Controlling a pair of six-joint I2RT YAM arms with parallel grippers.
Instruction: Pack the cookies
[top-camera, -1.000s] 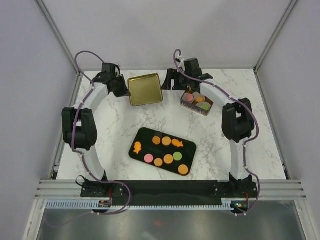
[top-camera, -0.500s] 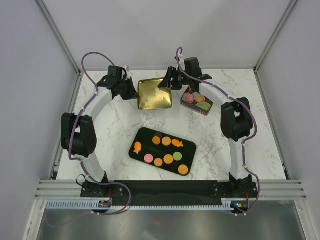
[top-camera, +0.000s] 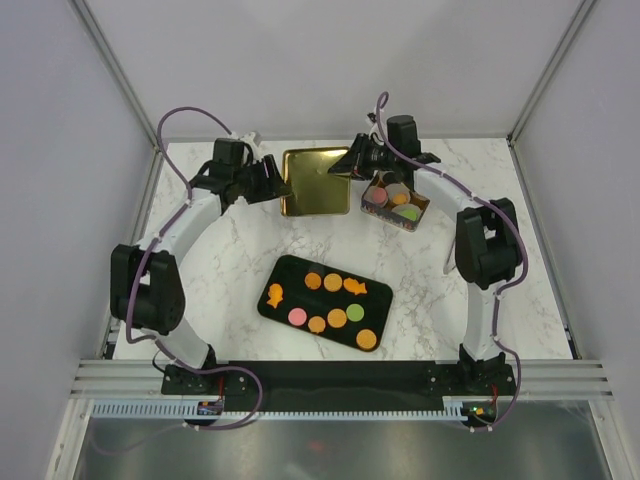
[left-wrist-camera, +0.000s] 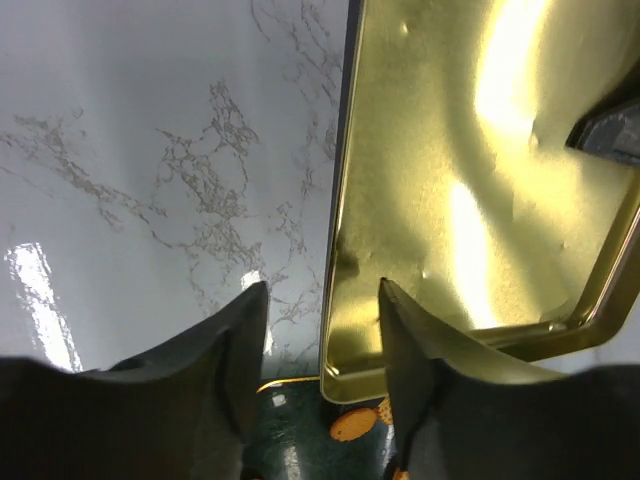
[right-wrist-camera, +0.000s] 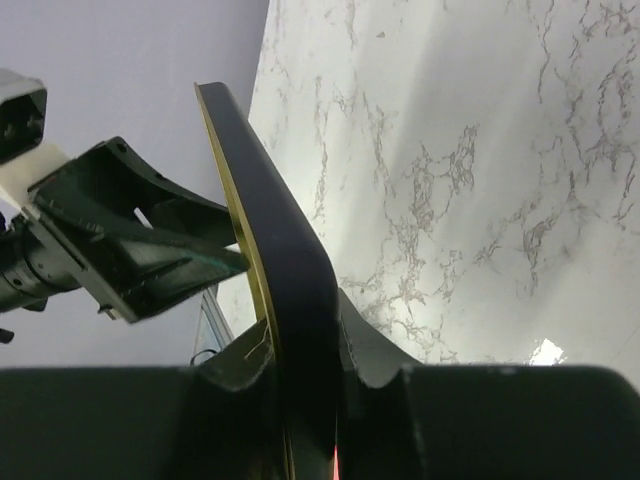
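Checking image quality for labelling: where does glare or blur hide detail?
Left wrist: bright glare streaks wash out the gold square metal lid, and a white hotspot sits on the marble table. Right wrist: the lid's dark edge looms close and soft, with a small hotspot on the marble. Top external: evenly lit, sharp.

No writing, brand, number or sign can be read in any view. The gold tin lid (top-camera: 312, 182) and the black tray (top-camera: 296, 270) show plain, unmarked surfaces
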